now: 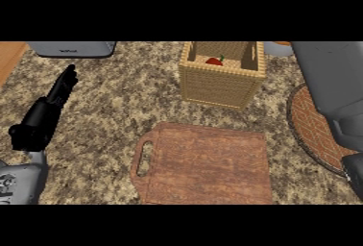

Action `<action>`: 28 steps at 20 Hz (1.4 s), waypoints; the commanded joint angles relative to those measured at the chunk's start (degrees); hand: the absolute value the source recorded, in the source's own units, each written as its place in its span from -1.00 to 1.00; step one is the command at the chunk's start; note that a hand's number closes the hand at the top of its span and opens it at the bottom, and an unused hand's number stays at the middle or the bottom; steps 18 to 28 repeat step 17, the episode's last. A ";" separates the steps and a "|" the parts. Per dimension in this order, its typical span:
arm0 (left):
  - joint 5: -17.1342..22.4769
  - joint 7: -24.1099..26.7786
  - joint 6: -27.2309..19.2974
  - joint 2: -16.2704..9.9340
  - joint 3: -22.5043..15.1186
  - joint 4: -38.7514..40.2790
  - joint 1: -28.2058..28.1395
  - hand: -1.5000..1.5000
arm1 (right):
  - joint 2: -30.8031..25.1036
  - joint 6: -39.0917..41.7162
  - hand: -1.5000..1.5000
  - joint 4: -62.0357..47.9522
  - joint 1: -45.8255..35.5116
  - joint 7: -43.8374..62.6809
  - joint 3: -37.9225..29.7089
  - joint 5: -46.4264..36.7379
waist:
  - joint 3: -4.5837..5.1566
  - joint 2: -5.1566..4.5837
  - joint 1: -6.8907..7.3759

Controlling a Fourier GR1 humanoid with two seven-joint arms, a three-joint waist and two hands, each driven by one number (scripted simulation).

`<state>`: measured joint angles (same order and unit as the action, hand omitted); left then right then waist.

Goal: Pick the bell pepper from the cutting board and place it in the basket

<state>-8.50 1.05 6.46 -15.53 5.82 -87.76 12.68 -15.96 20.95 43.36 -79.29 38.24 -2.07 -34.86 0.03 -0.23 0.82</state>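
Observation:
The red bell pepper with its green stem lies inside the woven basket at the counter's far middle. The wooden cutting board with a handle slot lies in front of the basket with nothing on it. My left hand rests at the left, open, fingers straight and pointing away, well clear of both. Along the right edge only my right grey forearm shows, raised beside the basket; its hand is outside the view.
A round brick-patterned plate lies at the right, partly under the right forearm. A grey appliance stands at the back left. The counter's wooden edge shows at the far left.

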 commanded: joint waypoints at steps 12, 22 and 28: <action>-1.48 -0.36 -1.44 1.16 -0.65 -0.73 0.82 0.00 | -4.18 -31.59 -1.00 5.71 4.45 -0.32 -16.56 3.05 | -0.06 0.26 -0.80; 1.26 -2.12 1.17 -1.39 2.18 -2.36 -1.02 0.00 | -10.97 -31.19 -1.00 10.96 11.46 -2.77 -20.97 5.85 | -0.07 0.57 -1.52; 1.26 -2.12 1.17 -1.39 2.18 -2.36 -1.02 0.00 | -10.97 -31.19 -1.00 10.96 11.46 -2.77 -20.97 5.85 | -0.07 0.57 -1.52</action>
